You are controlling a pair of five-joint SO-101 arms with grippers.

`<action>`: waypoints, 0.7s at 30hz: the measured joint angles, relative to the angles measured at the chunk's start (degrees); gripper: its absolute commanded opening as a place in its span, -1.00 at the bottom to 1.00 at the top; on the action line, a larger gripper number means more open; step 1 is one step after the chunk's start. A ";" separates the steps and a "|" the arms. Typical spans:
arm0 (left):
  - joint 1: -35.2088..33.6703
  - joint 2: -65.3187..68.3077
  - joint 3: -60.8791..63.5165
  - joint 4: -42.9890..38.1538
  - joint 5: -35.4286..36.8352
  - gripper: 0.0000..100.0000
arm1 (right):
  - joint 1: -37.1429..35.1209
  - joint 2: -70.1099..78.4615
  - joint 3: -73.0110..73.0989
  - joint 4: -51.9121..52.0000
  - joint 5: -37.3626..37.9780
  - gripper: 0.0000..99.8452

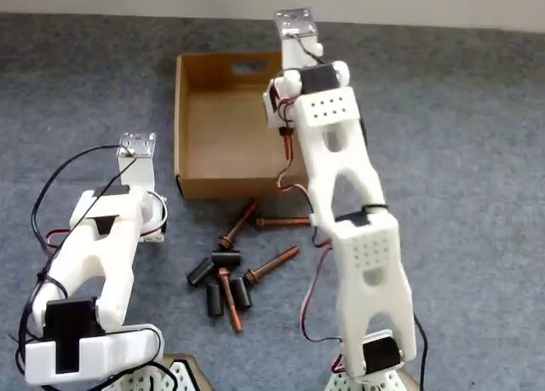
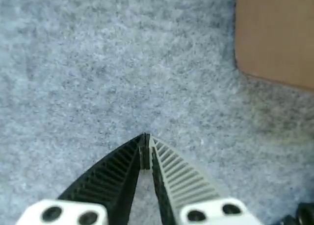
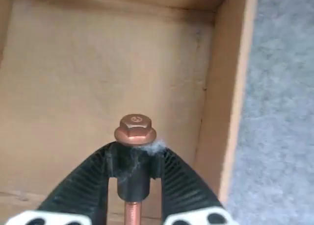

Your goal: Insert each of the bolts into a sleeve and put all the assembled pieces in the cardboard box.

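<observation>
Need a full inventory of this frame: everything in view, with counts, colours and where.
brown cardboard box: 1, brown, open-topped, at the far side of the carpet
copper hex-head bolt in a black sleeve: 1, copper and black, held above the box's inside
loose copper bolts: 4, copper, on the carpet in front of the box
black cylindrical sleeves: about 4, black, among those bolts; cannot tell if any sits on a bolt
grey carpet: 1, grey, under everything
left gripper: shut, holding nothing, over carpet
right gripper: shut on the sleeved bolt, over the box
</observation>
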 measured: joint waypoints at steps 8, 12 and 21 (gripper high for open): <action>0.00 0.00 0.00 0.00 0.00 -0.95 | -0.09 15.03 -17.76 7.56 0.00 -0.99; 0.00 0.00 0.00 0.00 0.00 -0.95 | -0.09 17.93 -18.90 8.26 0.00 -0.99; 0.00 0.00 0.00 0.00 0.00 -0.95 | -0.09 20.40 -19.25 8.26 -6.51 -0.99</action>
